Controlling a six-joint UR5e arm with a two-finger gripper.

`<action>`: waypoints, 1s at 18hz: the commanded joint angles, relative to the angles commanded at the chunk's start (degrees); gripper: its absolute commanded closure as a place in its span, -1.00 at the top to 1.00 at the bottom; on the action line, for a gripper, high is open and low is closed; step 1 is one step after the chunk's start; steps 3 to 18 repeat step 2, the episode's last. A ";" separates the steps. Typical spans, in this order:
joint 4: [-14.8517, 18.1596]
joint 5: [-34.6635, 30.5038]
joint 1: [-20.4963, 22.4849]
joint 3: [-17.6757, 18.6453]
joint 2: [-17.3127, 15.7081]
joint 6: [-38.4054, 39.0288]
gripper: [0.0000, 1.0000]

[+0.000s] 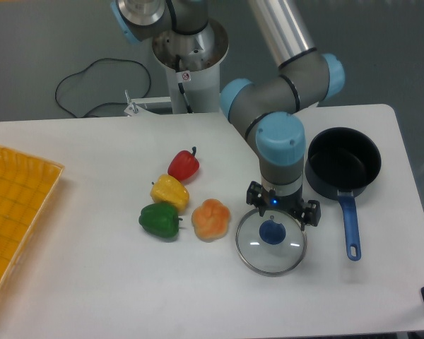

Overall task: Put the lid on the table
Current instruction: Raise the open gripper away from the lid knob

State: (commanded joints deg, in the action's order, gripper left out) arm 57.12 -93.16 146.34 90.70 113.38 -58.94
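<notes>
The clear glass lid (271,247) with a metal rim and a blue knob lies flat on the white table (92,282), right of the orange bread roll. My gripper (281,210) hangs just above the lid's far edge, open, fingers spread and holding nothing. The blue knob shows free below it.
A dark saucepan (343,169) with a blue handle stands right of the gripper. Red (184,165), yellow (169,191) and green (160,219) peppers and an orange (211,219) bread roll cluster left of the lid. A yellow gridded tray (14,212) sits at the left edge.
</notes>
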 joint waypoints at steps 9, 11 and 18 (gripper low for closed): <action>0.53 -0.09 0.00 0.52 0.00 -5.37 1.00; 0.53 -0.09 0.00 0.52 0.00 -5.37 1.00; 0.53 -0.09 0.00 0.52 0.00 -5.37 1.00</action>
